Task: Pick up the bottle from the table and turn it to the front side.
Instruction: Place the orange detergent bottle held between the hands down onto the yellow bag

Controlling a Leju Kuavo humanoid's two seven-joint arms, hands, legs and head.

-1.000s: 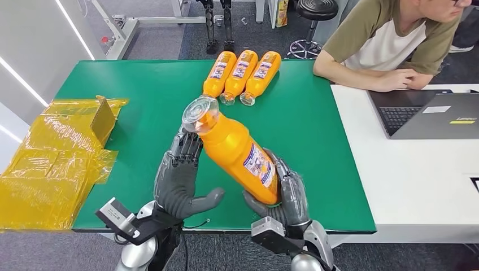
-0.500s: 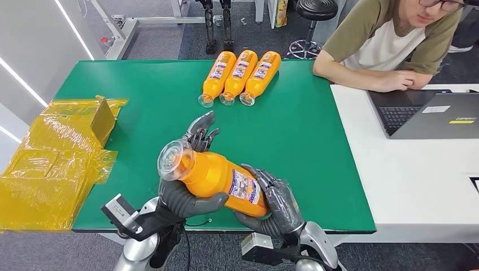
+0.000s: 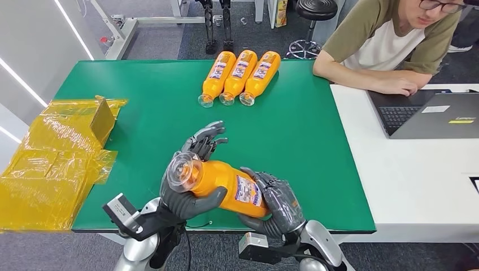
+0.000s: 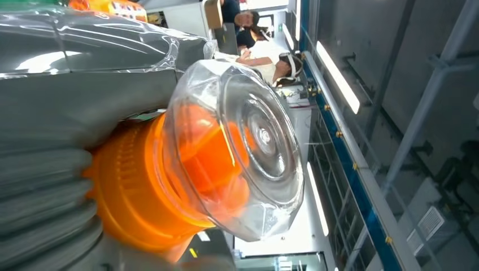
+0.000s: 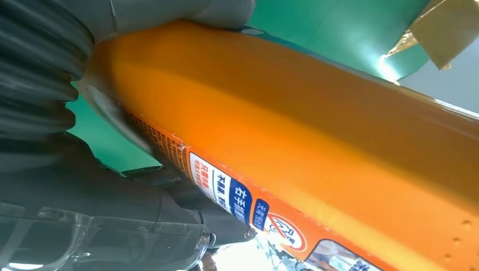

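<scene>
An orange bottle (image 3: 223,182) with a clear cap (image 3: 182,171) lies nearly level above the green table's (image 3: 316,147) near edge, cap toward my left. My left hand (image 3: 192,175) cradles its neck end, thumb under the body and fingers reaching up behind the cap. Around the bottle's base my right hand (image 3: 278,204) is wrapped, just past the label (image 3: 247,191). The clear cap (image 4: 248,152) looms close in the left wrist view, over the orange neck (image 4: 141,186). The orange body (image 5: 294,113) and its label (image 5: 248,209) run across the right wrist view.
Three more orange bottles (image 3: 240,74) lie side by side at the table's far edge. Yellow plastic wrapping and a box (image 3: 62,158) sit off the left side. A person (image 3: 390,45) leans at the far right by a laptop (image 3: 435,113) on a white table.
The bottle went from steeply tilted with its cap up to almost level. My right hand lowered a little toward the near edge, and my left thumb came under the bottle's neck end.
</scene>
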